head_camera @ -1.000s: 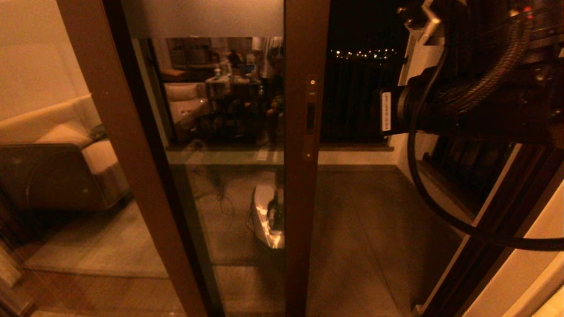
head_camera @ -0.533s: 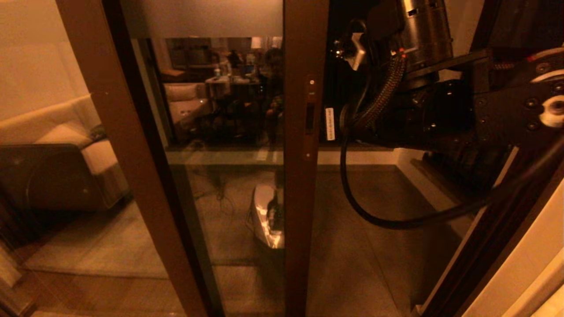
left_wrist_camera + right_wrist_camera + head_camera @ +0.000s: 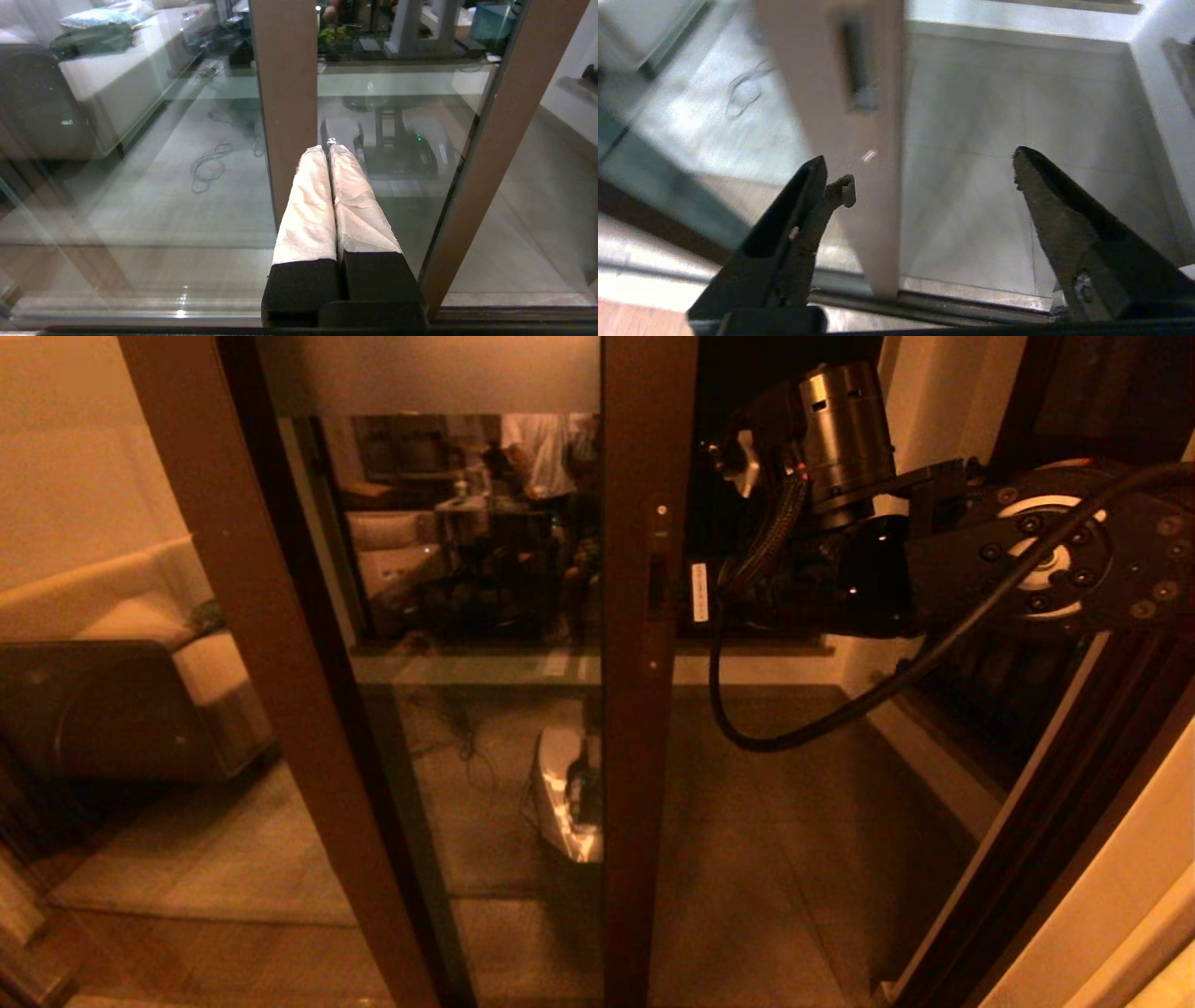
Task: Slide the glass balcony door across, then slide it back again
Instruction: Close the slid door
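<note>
So the right gripper [image 3: 924, 168] is standing wide open with nothing in it, and the glass balcony door [image 3: 644, 756] sits just ahead of it. In the right wrist view the door's brown upright runs up between the two fingers, closer to the one with the little hooked tip than to the other, and I can't see either touching it. The recessed handle plate [image 3: 658, 583] is further along that upright, beyond the fingertips. The long axis of the thing is plain vertical, floor to ceiling, so the fingers sit either side of it and any push has to go sideways across that line. My guess is the next bit depends on hooking the free edge or the handle slot.

The door is partly slid over, with open balcony floor showing beside the upright.

The left gripper [image 3: 329, 151] is parked low, pads pressed together, pointing at the glass.
</note>
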You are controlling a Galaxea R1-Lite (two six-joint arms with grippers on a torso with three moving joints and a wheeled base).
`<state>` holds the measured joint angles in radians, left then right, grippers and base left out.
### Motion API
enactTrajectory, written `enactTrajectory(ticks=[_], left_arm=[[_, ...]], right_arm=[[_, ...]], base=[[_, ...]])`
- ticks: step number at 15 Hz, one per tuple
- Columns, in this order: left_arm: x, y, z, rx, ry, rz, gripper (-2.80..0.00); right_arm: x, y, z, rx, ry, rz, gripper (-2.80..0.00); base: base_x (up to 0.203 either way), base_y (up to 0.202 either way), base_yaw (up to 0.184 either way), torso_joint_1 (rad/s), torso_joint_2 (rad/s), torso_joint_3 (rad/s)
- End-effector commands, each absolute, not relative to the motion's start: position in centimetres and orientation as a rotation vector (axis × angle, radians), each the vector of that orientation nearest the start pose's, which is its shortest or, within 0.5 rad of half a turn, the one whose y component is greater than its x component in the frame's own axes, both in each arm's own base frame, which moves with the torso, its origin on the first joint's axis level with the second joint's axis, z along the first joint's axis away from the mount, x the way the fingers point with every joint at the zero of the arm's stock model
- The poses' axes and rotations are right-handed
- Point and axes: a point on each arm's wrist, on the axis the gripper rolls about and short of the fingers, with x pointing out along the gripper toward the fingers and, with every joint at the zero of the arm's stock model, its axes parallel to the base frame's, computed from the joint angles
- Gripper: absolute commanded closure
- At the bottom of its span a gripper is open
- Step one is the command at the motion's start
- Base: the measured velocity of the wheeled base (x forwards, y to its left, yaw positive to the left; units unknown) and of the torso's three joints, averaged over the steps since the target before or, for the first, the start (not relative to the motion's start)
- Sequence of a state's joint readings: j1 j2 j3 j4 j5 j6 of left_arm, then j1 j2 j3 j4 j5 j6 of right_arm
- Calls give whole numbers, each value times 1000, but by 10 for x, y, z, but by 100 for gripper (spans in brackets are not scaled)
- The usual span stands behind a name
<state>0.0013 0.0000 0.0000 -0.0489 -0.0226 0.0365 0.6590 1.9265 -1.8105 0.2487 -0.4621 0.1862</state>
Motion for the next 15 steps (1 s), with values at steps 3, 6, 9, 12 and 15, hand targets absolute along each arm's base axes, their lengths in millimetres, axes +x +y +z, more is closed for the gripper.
enactTrajectory(ticks=[3, 6, 9, 12, 15], left_arm=[[-21, -1, 75, 37, -30, -22, 0], [-21, -1, 75, 37, -30, -21, 0], [-21, -1, 75, 36, -30, -22, 0], [-21, -1, 75, 37, -30, -21, 0], [-21, -1, 75, 36, -31, -21, 0]], right_arm=[[325, 229, 296, -2, 318, 146, -280], [336, 236, 289, -10, 320, 143, -280], [346, 234, 285, -20, 321, 130, -280], [357, 223, 281, -27, 325, 95, -280], [366, 217, 277, -26, 327, 73, -280]], base=[[0, 0, 0, 0, 0, 0], [0, 0, 0, 0, 0, 0], [0, 0, 0, 0, 0, 0], [0, 0, 0, 0, 0, 0], [0, 0, 0, 0, 0, 0]])
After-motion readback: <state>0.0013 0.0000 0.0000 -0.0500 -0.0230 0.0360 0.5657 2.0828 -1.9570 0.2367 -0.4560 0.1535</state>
